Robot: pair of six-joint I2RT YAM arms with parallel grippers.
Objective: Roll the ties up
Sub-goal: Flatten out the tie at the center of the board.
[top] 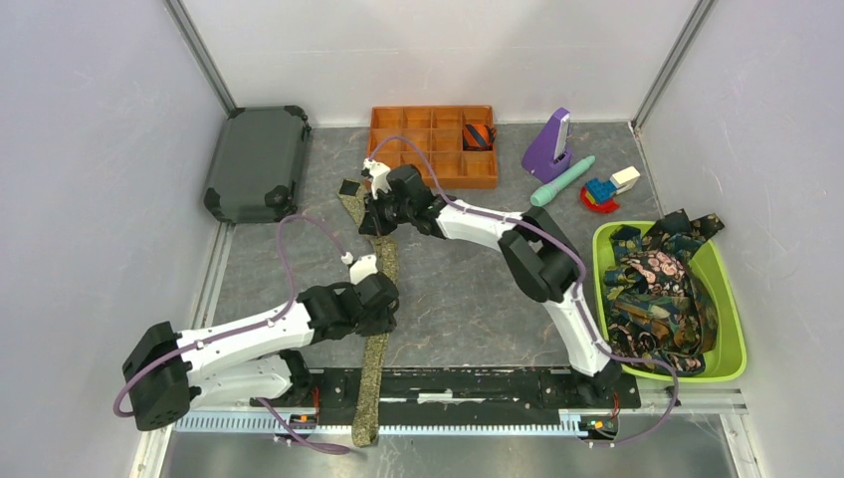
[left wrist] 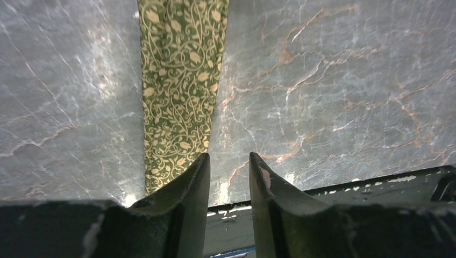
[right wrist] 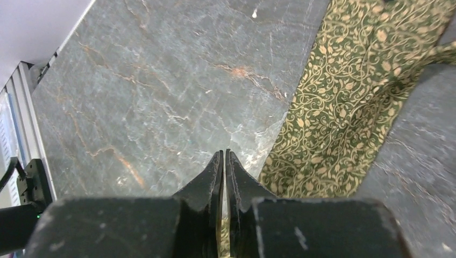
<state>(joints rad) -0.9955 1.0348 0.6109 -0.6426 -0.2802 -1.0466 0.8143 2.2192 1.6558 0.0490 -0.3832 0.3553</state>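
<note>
- The green tie (top: pixel 376 349) lies lengthways on the worktop (top: pixel 468 289). Its near end hangs over the rail by the arm bases, and the rest runs away toward the far side.
- The left end effector (left wrist: pixel 229 161) hovers low over the tie's middle stretch with its fingers a little spread and nothing between them. In its wrist view the cloth lies just beside the left finger, not in the gap.
- Farther along, the right end effector (right wrist: pixel 224 156) sits at the tie's far end with its fingers pressed together. A sliver of patterned cloth shows between them, but I judge it is not pinching the tie there.
- The step in hand looks like starting the roll at that far end.
- To do it well, the right end effector should first pinch the end firmly and turn it over onto the strip in small, even wraps.
- The left end effector should move sideways onto the cloth and press it flat, so the strip neither slides nor skews.
- Each wrap should line up with the tie's edges, since soft fabric cones easily and a slack first turn will likely spring open.
- Off to the right, a green bin (top: pixel 732 329) holds a heap of dark patterned ties (top: pixel 657 289) not yet rolled.
- At the far edge, an orange tray (top: pixel 418 139) already has one striped rolled tie (top: pixel 479 134) in a compartment.
</note>
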